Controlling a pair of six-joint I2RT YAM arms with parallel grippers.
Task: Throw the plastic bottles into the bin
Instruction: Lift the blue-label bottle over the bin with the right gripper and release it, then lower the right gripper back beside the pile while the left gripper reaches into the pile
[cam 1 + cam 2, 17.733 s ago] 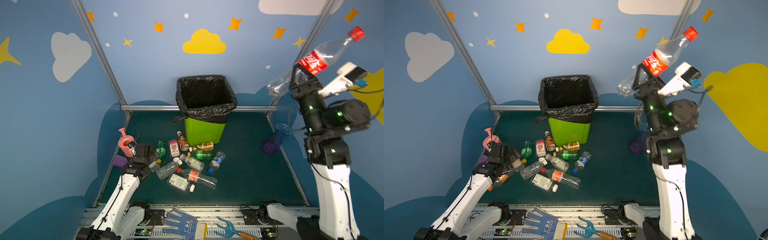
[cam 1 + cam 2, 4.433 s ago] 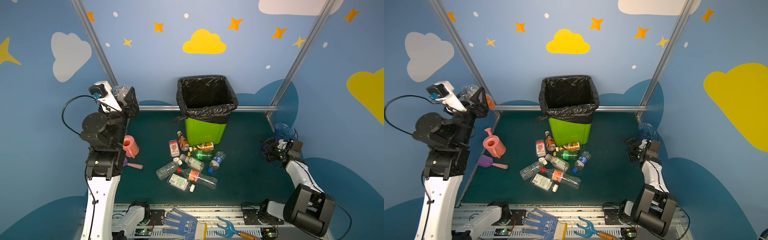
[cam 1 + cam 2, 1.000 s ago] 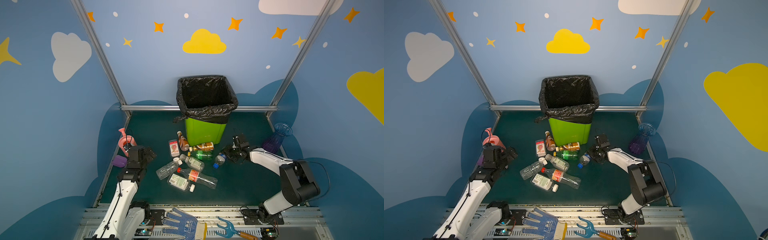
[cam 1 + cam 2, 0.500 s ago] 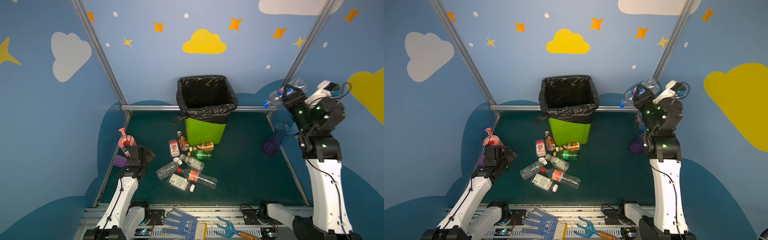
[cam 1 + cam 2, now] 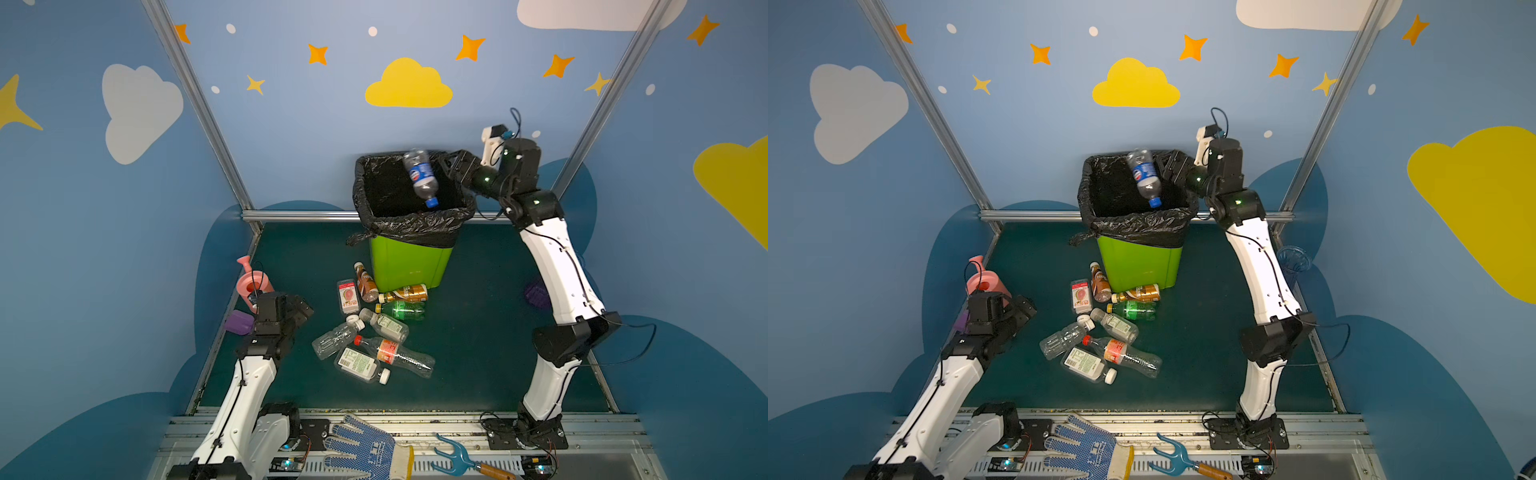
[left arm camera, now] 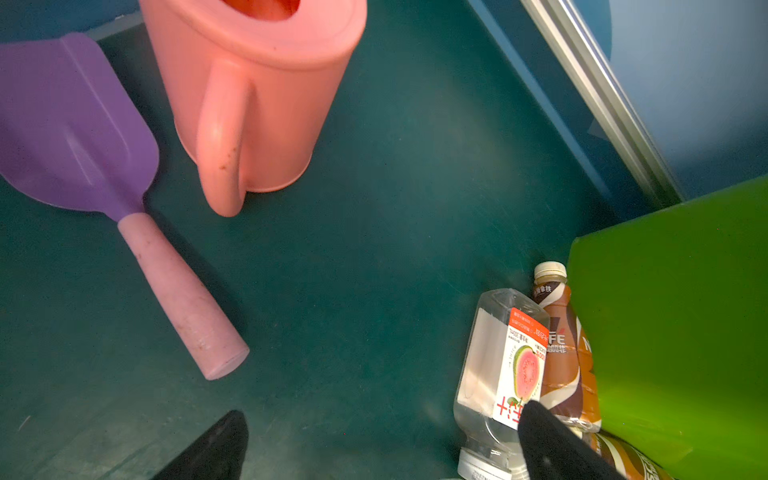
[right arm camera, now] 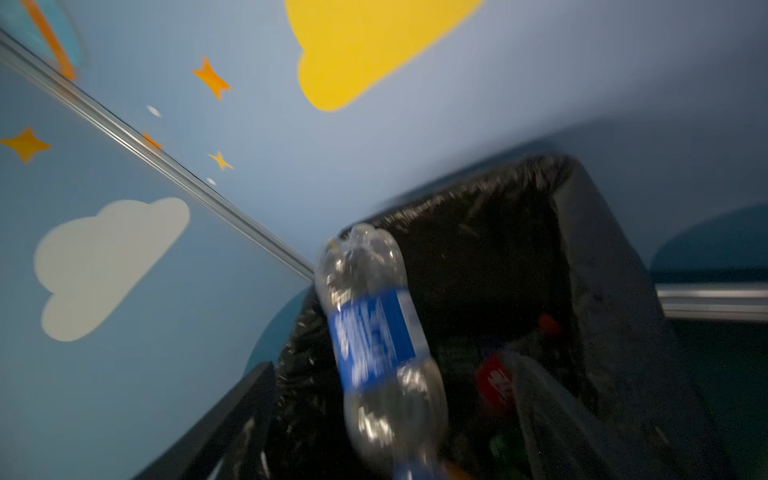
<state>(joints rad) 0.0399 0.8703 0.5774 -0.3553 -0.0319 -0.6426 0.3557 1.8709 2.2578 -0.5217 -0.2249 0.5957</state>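
Release step: blue-label bottle (image 5: pixel 422 176) airborne, cap down, over bin (image 5: pixel 409 257), upper centre; right gripper (image 5: pixel 453 166) wide, empty. Lower left, left gripper (image 5: pixel 300 307) wide, empty; next, close on floor bottles (image 5: pixel 384 326).

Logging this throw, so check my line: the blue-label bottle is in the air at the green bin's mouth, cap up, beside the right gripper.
One point is wrong: the bottle is cap down, not up; both top views show its blue cap lowest. It is indeed in the air at the bin's mouth, beside the right gripper.
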